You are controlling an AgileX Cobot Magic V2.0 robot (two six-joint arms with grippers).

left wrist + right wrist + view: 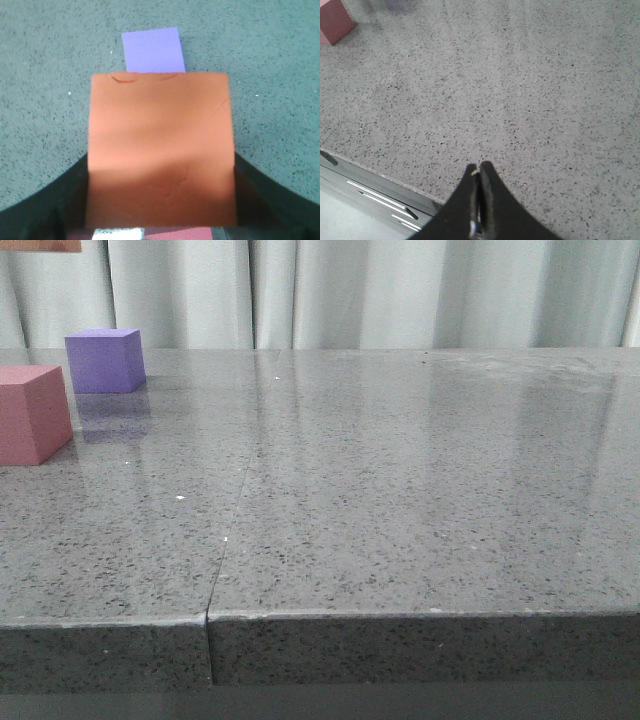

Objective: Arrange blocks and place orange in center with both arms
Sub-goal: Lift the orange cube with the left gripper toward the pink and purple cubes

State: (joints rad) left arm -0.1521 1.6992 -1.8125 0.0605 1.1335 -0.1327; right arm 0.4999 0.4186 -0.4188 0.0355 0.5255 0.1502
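Observation:
The orange cube (160, 150) fills the left wrist view, held between the black fingers (55, 200) of my left gripper (160, 210), which is shut on its two sides. Beyond it the purple cube (152, 50) lies on the table. In the front view the purple cube (105, 360) stands at the far left back, and the pink cube (32, 413) stands in front of it at the left edge. The pink cube also shows in the right wrist view (334, 21). My right gripper (479, 172) is shut and empty above the table's front edge. Neither gripper shows in the front view.
The grey speckled table (400, 490) has a seam (235, 510) running front to back left of the middle. Its front edge (375, 172) lies just by the right gripper. Pale curtains (400, 290) hang behind the table.

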